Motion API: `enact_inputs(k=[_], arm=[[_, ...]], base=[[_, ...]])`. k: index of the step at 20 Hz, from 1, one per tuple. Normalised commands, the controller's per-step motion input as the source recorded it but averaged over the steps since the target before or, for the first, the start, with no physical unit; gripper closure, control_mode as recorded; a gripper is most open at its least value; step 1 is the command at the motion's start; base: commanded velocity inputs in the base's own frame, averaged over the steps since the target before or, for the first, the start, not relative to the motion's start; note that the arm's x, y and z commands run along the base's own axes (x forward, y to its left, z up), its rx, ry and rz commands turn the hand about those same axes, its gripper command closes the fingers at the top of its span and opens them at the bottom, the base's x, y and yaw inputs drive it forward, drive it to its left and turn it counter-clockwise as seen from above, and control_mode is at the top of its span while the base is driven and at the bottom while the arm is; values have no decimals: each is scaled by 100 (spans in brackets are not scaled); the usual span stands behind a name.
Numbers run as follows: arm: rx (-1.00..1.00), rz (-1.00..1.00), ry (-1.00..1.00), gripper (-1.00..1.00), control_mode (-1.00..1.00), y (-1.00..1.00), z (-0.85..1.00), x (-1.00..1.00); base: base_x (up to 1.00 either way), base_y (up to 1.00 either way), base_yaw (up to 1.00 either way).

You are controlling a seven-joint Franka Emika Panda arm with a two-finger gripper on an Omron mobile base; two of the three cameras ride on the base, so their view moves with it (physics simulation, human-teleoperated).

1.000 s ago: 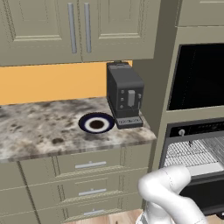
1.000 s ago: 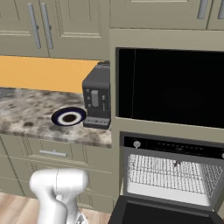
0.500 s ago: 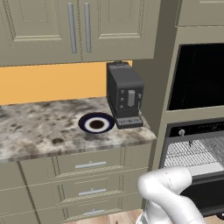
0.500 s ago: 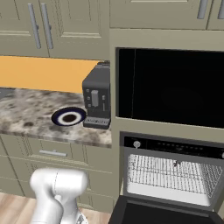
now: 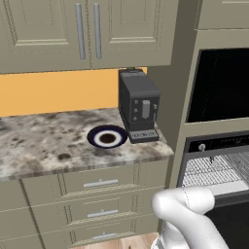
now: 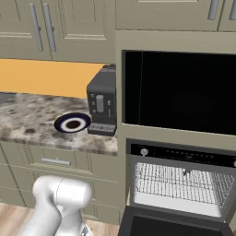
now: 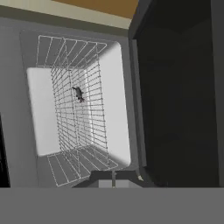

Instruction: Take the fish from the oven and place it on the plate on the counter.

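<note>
The small dark grey fish (image 7: 78, 93) lies on the silver wire rack (image 7: 78, 118) inside the open built-in oven (image 6: 177, 184). The gripper (image 7: 113, 178), pinched shut on nothing, should spread its 2 fingers, then descend squarely over the fish

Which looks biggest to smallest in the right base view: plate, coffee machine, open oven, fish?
1. Oven, largest by far.
2. Coffee machine.
3. Plate, clearly flatter than the machine beside it.
4. Fish, a tiny dark speck on the oven rack.
The oven sits nearer the camera, which exaggerates its lead, but the order holds.
</note>
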Motion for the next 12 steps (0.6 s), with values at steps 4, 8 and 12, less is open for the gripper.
enact_inputs(k=[4,8,12], arm=[[0,0,0,100,-100,7,100,4],[0,-2,0,100,-100,12,89,48],[-2,-6,7,100,-100,9,38,82]], base=[[0,0,0],[0,0,0],[0,0,0]])
